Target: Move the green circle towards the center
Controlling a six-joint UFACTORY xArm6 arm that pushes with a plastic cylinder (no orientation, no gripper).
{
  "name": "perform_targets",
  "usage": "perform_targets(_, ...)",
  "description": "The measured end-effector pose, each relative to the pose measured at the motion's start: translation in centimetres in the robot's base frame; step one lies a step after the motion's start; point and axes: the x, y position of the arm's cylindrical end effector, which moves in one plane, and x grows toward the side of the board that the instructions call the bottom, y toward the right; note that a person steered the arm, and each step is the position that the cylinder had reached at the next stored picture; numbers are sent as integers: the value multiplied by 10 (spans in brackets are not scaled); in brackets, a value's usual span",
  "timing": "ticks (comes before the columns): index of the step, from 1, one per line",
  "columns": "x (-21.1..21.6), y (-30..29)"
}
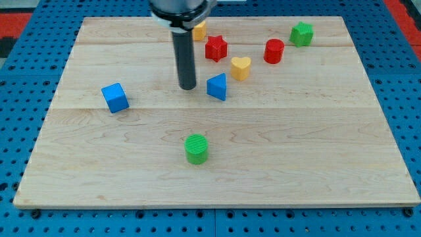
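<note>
The green circle (196, 148) stands on the wooden board (316, 151) below the middle, towards the view's bottom. My tip (187, 87) rests on the board well above the green circle, apart from it. It sits just left of the blue triangle (217, 87), with a small gap between them.
A blue cube (115, 97) lies at the left. A red star (216, 48), a yellow heart (241, 67), a red cylinder-like block (273, 51) and a green star-like block (302, 33) lie at the top right. A yellow block (199, 30) is partly hidden behind the rod.
</note>
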Motion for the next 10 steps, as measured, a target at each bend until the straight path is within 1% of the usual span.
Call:
perform_targets(1, 3, 50)
perform_targets(2, 6, 30)
perform_targets(3, 24, -19)
perform_targets(4, 64, -37)
perform_targets(5, 91, -70)
perform_targets(6, 155, -71)
perform_targets(7, 173, -31)
perform_targets(8, 167, 19)
perform_targets(9, 148, 46)
perform_targets(10, 118, 55)
